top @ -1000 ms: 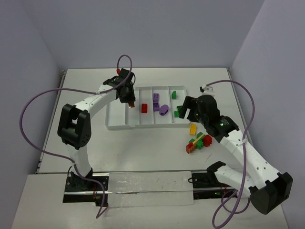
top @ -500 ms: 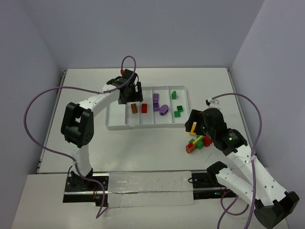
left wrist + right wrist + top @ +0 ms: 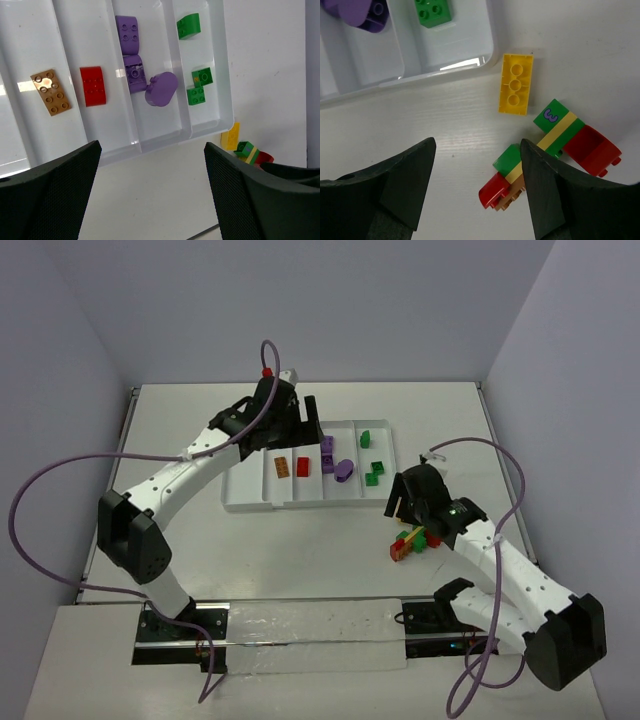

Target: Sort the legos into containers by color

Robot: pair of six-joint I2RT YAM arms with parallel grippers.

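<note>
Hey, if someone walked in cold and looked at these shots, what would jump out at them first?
The white tray in the middle, with bright purple bricks in one compartment. Off its near right corner, a stuck-together clump of red, green and yellow bricks lies on the table, the open right gripper poised over it.

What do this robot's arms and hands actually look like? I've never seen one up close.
The left arm and right arm are white tubes joined by chunky black joints, each trailing a looping purple cable. The left hand and right hand each have two broad black fingers; the left's show a fine mesh texture.
</note>
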